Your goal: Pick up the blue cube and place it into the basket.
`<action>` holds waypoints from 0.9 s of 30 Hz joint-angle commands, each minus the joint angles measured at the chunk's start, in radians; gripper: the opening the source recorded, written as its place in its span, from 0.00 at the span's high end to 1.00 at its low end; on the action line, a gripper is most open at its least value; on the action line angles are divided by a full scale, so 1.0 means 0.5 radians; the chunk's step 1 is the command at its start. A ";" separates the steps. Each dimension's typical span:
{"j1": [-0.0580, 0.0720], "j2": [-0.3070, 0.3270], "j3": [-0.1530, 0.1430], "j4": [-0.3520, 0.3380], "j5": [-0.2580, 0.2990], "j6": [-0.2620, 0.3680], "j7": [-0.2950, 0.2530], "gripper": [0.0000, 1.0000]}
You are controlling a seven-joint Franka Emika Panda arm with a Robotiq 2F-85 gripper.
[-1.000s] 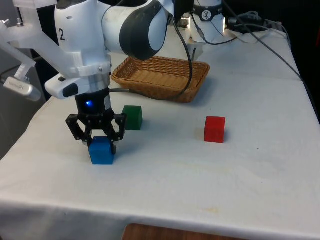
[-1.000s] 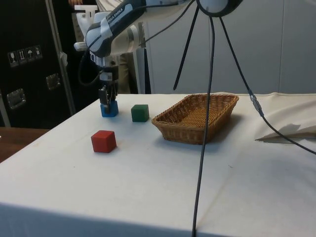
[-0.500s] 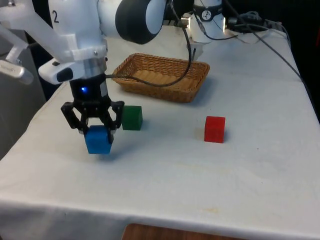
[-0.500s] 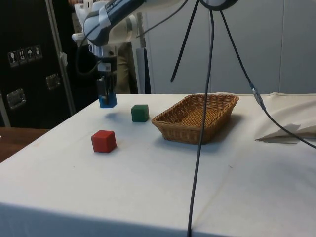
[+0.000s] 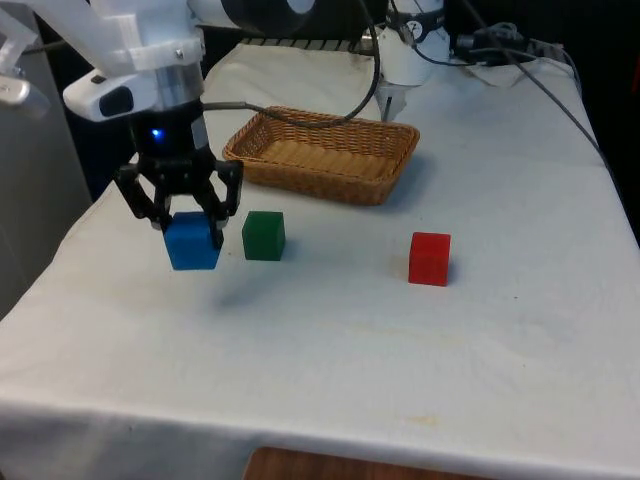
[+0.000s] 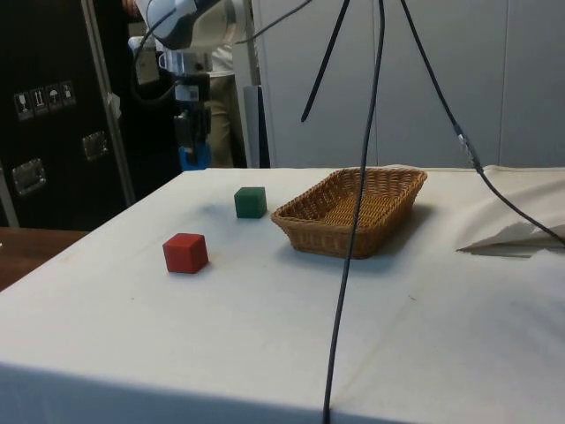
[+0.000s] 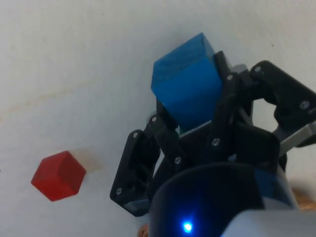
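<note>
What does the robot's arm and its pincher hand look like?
The arm is smooth and white, with a big dark grey rounded joint. A black cable hangs off it in a loop. The gripper is black, made of jointed metal links like little crab legs, with two fingers at the end.

A robotics lab. A robot arm (image 5: 130, 40) works over a cloth-draped table (image 5: 450, 330). Loose cables (image 6: 353, 177) hang across; dark cabinets (image 6: 53, 106) stand behind.
</note>
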 commanded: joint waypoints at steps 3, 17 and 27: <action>0.008 -0.042 -0.016 -0.034 0.000 -0.034 -0.006 1.00; 0.042 -0.294 -0.060 -0.308 -0.012 -0.056 -0.068 1.00; 0.082 -0.426 -0.082 -0.472 -0.018 -0.048 -0.084 1.00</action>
